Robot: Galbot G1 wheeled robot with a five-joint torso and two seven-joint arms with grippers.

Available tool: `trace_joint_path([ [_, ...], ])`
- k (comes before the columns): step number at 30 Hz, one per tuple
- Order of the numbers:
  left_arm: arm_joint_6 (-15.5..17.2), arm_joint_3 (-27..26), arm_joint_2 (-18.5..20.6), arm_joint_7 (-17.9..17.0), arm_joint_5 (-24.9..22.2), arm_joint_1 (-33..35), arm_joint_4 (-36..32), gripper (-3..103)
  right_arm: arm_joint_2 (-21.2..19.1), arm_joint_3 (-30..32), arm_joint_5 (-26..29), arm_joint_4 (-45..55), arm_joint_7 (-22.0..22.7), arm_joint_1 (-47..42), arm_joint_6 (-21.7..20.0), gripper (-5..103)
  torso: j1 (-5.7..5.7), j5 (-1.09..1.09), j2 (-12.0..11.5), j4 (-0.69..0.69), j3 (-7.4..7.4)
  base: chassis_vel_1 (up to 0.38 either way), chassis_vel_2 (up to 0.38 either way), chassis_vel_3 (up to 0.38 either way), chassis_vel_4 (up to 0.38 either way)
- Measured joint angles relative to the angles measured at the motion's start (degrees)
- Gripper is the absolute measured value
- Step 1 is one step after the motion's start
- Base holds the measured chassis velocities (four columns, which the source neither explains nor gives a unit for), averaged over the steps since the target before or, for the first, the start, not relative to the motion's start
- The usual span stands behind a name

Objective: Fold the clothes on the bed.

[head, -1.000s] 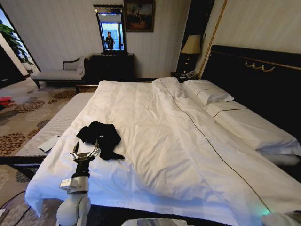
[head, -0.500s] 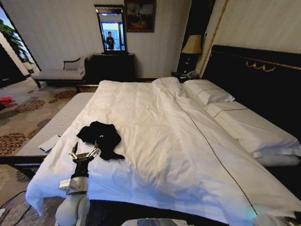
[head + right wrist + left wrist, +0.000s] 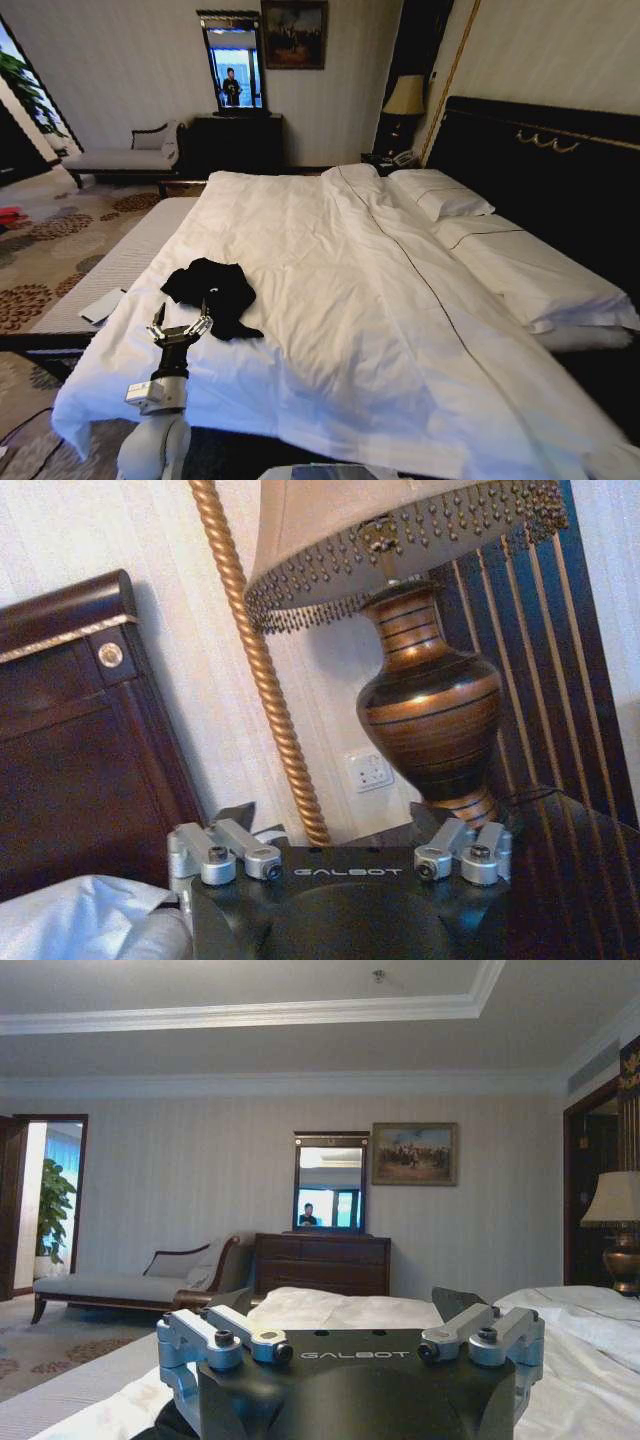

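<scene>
Soft, matt black cloth T-shirt [image 3: 212, 291] lies crumpled on a bed [image 3: 350, 300] of white, creased cotton-like bedding. The headboard [image 3: 545, 185] is dark polished wood with gold metal trim. The left gripper [image 3: 181, 327] has silvery metal fingers on a matt black plastic body. A lamp [image 3: 432, 705] has a glossy bronze-banded base and cloth shade.

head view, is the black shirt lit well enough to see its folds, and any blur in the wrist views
Head view: T-shirt reads as a dark lump, folds lost against bright duvet. Right wrist view: lamp slightly soft. Left wrist view: room reasonably sharp, dim.
</scene>
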Motion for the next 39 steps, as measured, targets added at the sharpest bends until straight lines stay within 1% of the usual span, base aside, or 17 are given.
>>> trace_joint_path([
  [1,0.0,0.01,-0.05,0.0,0.05,0.03,-0.01,100,-0.1,0.18,0.26,0.38,0.09,-0.01,-0.25,86,0.0,0.0,0.0,0.0,0.0,0.0,0.0,0.0,0.0],
  [2,0.0,0.02,-0.13,0.01,0.13,0.1,-0.06,100,-0.24,0.29,0.36,0.52,0.12,0.16,-0.46,96,0.0,0.0,0.0,0.0,0.0,0.0,0.0,0.0,0.0],
  [9,0.0,-0.04,-0.37,0.03,0.21,0.33,-0.42,100,-0.27,-1.3,-0.76,-1.22,-0.47,1.53,-0.27,100,0.0,0.02,0.0,0.0,0.0,0.0,0.0,0.0,0.0],
  [11,0.0,-0.08,-0.41,0.03,0.26,0.48,-0.62,100,-0.26,-2.73,-1.24,-1.45,-2.1,1.93,0.64,100,0.0,0.02,0.0,0.0,0.0,0.0,0.0,0.0,0.0],
  [14,0.15,-0.07,-0.54,0.02,0.68,0.78,-1.12,100,-0.64,-6.39,-2.03,-1.44,-7.41,2.23,2.49,100,0.0,0.01,0.0,0.0,0.0,0.0,0.0,0.0,0.0],
  [15,0.15,-0.07,-0.54,0.02,0.68,0.78,-1.12,100,-0.64,-6.39,-2.03,-1.44,-7.41,2.23,2.49,100,0.0,0.01,0.0,0.0,0.0,0.0,0.0,0.0,0.0],
  [17,0.56,0.02,-0.58,-0.11,1.31,1.08,-1.38,100,-1.33,-10.09,-3.1,-1.45,-11.85,2.62,3.03,100,0.0,0.01,0.0,0.0,0.0,0.0,0.0,0.0,0.0],
  [18,0.56,0.02,-0.58,-0.11,1.31,1.08,-1.38,100,-1.33,-10.09,-3.1,-1.45,-11.85,2.62,3.03,100,0.0,0.01,0.0,0.0,0.0,0.0,0.0,0.0,0.0],
  [22,1.56,-0.35,-0.55,-0.75,3.38,2.18,-1.87,100,-2.98,-19.3,-5.74,-1.57,-23.82,4.92,3.71,100,0.0,0.01,0.0,0.02,0.01,0.0,0.0,0.0,0.0],
  [24,1.58,-0.4,-0.55,-0.78,3.45,2.31,-1.98,100,-3.1,-20.3,-5.66,-1.34,-25.02,5.27,3.61,100,0.0,0.01,0.0,0.02,0.01,0.0,0.0,0.0,0.0],
  [27,1.59,-0.53,-0.6,-0.83,3.53,3.08,-2.97,100,-3.45,-25.63,-5.73,0.31,-31.69,7.36,2.64,100,0.0,0.0,0.0,0.01,0.01,0.0,0.0,0.0,0.0],
  [28,1.59,-0.53,-0.6,-0.83,3.53,3.08,-2.97,100,-3.45,-25.63,-5.73,0.31,-31.69,7.36,2.64,100,0.0,0.0,0.0,0.01,0.01,0.0,0.0,0.0,0.0],
  [33,1.33,-0.02,-1.26,-0.88,3.71,3.69,-3.36,100,-3.99,-32.9,-9.63,3.0,-43.39,8.93,2.03,100,0.0,0.0,0.0,0.01,0.01,0.0,0.0,0.0,0.0],
  [34,1.33,-0.02,-1.26,-0.88,3.71,3.69,-3.36,100,-3.99,-32.9,-9.63,3.0,-43.39,8.93,2.03,100,0.0,0.0,0.0,0.01,0.01,0.0,0.0,0.0,0.0],
  [36,1.07,0.58,-1.6,-0.9,4.32,3.86,-3.27,100,-4.06,-35.14,-12.31,3.36,-48.15,9.21,3.0,100,0.0,0.0,0.0,0.01,0.0,0.0,0.0,0.0,0.0],
  [38,0.76,1.28,-1.89,-0.89,4.93,4.07,-3.11,100,-4.07,-36.5,-15.8,2.98,-53.08,9.36,5.51,100,0.0,0.0,0.0,0.0,0.0,0.0,0.0,0.0,0.0],
  [39,0.76,1.28,-1.89,-0.89,4.93,4.07,-3.11,100,-4.07,-36.5,-15.8,2.98,-53.08,9.36,5.51,100,0.0,0.0,0.0,0.0,0.0,0.0,0.0,0.0,0.0],
])
